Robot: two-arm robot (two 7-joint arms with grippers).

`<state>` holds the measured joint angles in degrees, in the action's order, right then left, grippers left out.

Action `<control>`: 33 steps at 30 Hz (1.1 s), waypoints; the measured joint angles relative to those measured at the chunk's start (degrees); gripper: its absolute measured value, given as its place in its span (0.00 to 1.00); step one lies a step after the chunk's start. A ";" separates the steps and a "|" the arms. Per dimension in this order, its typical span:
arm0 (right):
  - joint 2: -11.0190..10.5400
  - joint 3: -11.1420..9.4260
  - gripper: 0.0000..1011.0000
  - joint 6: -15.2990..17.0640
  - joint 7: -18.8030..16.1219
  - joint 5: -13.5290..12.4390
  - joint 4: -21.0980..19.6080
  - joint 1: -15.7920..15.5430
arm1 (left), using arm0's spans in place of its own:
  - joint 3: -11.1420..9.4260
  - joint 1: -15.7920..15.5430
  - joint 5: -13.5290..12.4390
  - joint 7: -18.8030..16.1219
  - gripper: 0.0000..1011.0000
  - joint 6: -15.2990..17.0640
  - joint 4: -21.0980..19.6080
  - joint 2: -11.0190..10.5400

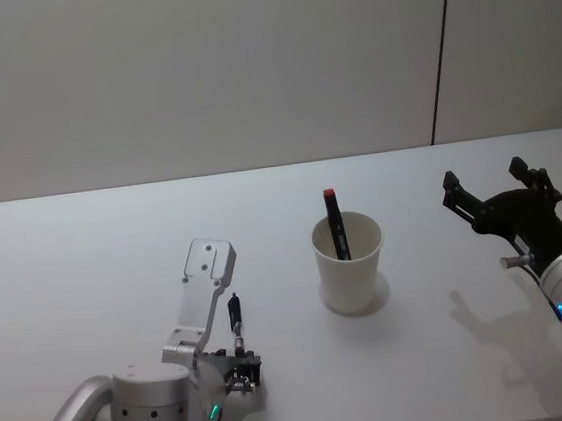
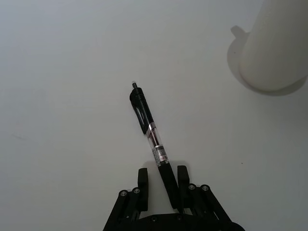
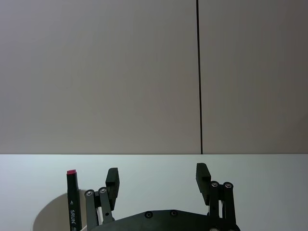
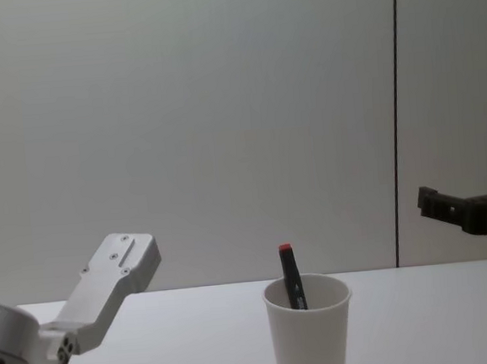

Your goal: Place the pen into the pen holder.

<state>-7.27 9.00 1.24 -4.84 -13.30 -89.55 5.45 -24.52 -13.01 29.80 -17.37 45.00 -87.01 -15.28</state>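
The left hand (image 2: 162, 182) sits low on the tabletop (image 1: 84, 251) with the pen's (image 2: 149, 129) near end inside it; I cannot tell whether it grips. The cup (image 1: 348, 264), with a red-tipped marker (image 1: 336, 227) in it, stands well apart to the right. Beyond the cup, the right hand (image 1: 484, 184) hovers wide open and empty.

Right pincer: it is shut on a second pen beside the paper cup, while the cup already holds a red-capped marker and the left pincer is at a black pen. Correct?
Not quite. The right wrist view shows the right pincer open and holding nothing. The rest stands: it is beside the paper cup, which holds a red-capped marker, and the left pincer is at a black pen.
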 joint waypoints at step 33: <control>0.00 0.00 0.99 0.00 0.00 0.00 0.00 0.00 | 0.65 -0.86 -3.80 0.65 0.12 3.19 0.57 1.69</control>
<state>-7.27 9.00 1.25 -4.84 -13.30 -89.55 5.44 -23.87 -13.87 26.01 -16.71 48.19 -86.44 -13.59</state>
